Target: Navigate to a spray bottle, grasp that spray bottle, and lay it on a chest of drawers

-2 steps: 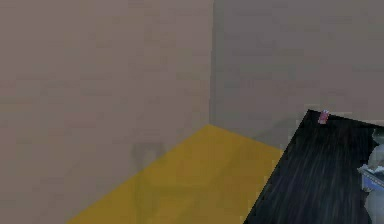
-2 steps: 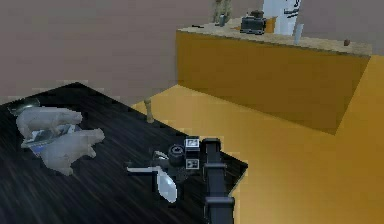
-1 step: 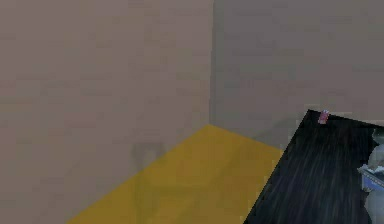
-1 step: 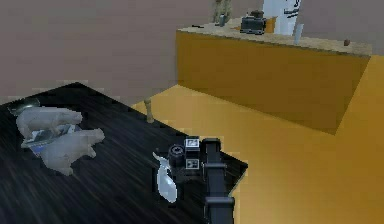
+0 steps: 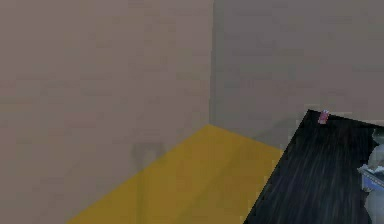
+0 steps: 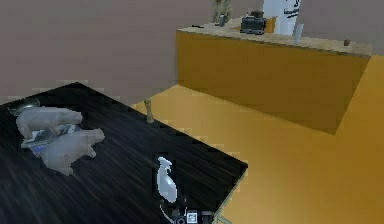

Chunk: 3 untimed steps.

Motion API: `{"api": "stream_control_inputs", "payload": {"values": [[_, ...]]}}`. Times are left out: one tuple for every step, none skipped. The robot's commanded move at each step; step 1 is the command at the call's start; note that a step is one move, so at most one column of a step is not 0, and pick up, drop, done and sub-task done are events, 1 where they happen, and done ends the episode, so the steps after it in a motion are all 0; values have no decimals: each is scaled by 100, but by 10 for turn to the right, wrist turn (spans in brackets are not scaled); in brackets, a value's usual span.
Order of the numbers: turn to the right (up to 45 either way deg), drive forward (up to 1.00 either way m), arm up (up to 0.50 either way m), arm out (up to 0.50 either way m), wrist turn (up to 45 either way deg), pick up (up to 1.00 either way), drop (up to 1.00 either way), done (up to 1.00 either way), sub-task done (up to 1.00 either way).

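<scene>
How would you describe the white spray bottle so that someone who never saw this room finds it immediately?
Start at the big black table in the arm side view. Near its corner at the view's bottom stands the white spray bottle. Unlike the two pale animal figures lying farther left, it is slim, upright and alone.

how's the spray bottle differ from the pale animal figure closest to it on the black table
The spray bottle stands upright and narrow; the animal figure is low and long. The spray bottle is bright white, the animal figure a duller greyish beige. The spray bottle looks smaller than the animal figure. Both rest on the dark table.
</scene>
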Motion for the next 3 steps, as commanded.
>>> {"api": "stream_control_inputs", "payload": {"values": [[0, 0, 0, 0, 0, 100, 0, 0, 0], [0, 0, 10, 0, 0, 0, 0, 0, 0], [0, 0, 38, 0, 0, 0, 0, 0, 0]]}}
